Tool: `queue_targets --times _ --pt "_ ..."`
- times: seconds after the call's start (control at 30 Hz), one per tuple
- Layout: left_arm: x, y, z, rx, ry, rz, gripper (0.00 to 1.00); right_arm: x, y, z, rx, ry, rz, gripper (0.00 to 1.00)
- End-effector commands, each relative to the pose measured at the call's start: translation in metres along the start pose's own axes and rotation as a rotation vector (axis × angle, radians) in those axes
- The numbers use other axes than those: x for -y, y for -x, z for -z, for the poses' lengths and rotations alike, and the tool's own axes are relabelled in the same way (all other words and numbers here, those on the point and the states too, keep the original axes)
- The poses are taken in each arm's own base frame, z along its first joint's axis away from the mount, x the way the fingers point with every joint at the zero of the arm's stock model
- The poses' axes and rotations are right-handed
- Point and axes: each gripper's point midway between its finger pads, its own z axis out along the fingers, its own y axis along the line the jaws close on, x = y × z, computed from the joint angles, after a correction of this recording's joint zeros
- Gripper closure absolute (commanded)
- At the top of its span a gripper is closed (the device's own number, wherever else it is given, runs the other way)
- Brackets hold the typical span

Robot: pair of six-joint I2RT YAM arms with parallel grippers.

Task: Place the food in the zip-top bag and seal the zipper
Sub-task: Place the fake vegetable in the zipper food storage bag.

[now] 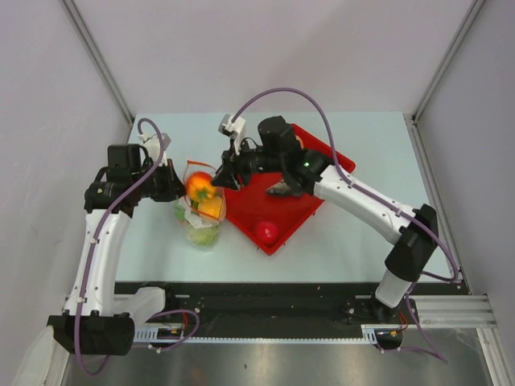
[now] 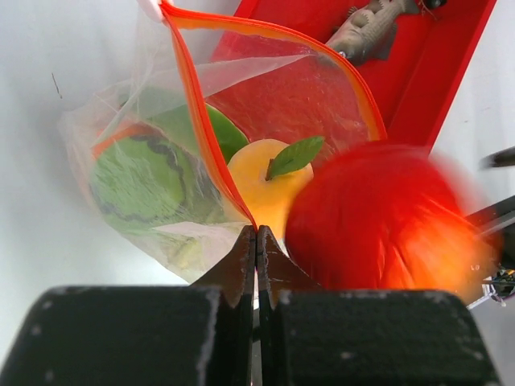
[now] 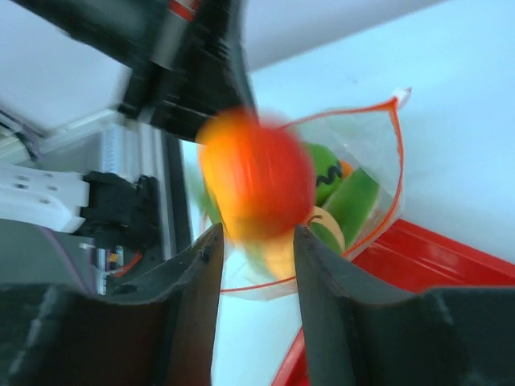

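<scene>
The clear zip-top bag [image 1: 202, 227] lies left of the red tray, its mouth held open. My left gripper [image 2: 256, 233] is shut on the bag's orange-red zipper strip [image 2: 201, 129] at the near rim. Inside the bag are a striped green melon [image 2: 137, 185] and an orange [image 2: 257, 185] with a leaf. A red-orange peach [image 2: 378, 217] is blurred at the bag's mouth. My right gripper [image 3: 256, 237] is open just above the mouth, and the peach [image 3: 257, 173] sits beyond its fingertips, apart from them. In the top view the peach [image 1: 198, 186] lies between both grippers.
The red tray [image 1: 330, 153] sits right of the bag, partly under my right arm. It holds a grey fish [image 2: 366, 32] and a red tomato [image 1: 266, 232] near its front corner. The zipper's white slider tab [image 3: 402, 96] is at the bag's far corner.
</scene>
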Motion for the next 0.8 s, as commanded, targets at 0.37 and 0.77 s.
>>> queue_targets --times 0.37,0.77 --pt "0.015 0.001 0.019 0.048 -0.049 -0.055 1.00 0.021 0.020 -0.019 0.025 -0.058 -0.063 0.38" --pt "0.015 0.003 0.018 0.051 -0.051 -0.052 1.00 -0.010 -0.008 0.020 -0.118 0.092 0.064 0.16"
